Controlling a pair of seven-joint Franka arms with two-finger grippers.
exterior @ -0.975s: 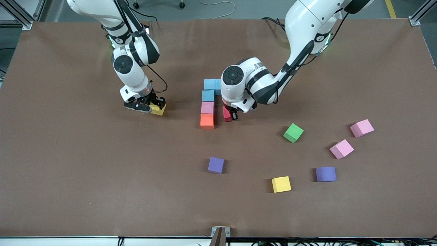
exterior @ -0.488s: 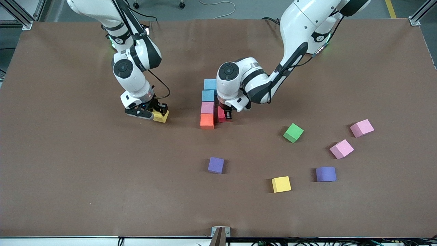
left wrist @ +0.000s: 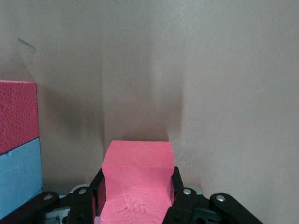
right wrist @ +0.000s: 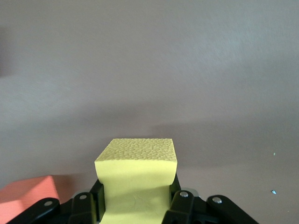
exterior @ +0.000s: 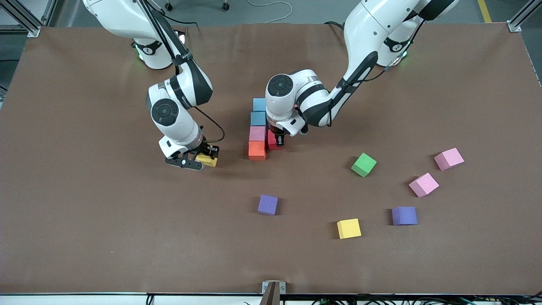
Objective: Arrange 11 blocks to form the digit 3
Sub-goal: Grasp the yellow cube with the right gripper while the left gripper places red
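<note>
A column of blocks lies mid-table: two light blue (exterior: 258, 111), one pink (exterior: 257, 133), one orange (exterior: 256, 150). My left gripper (exterior: 277, 142) is shut on a red block (exterior: 272, 140), held low right beside the pink one. In the left wrist view the red block (left wrist: 136, 172) fills the jaws, with another red block (left wrist: 17, 116) and a light blue one (left wrist: 18, 179) alongside. My right gripper (exterior: 204, 160) is shut on a yellow block (exterior: 208, 160), toward the right arm's end from the orange block. The right wrist view shows this yellow block (right wrist: 136, 175) and the orange block's corner (right wrist: 28, 193).
Loose blocks lie nearer the front camera and toward the left arm's end: green (exterior: 363, 164), two pink (exterior: 449, 159) (exterior: 423, 184), two purple (exterior: 268, 205) (exterior: 404, 215), one yellow (exterior: 349, 228). The brown table cover (exterior: 106, 237) spans the view.
My left gripper carried the red block sideways up against the column. My right gripper brought the yellow block nearer the front camera and closer to the orange block.
</note>
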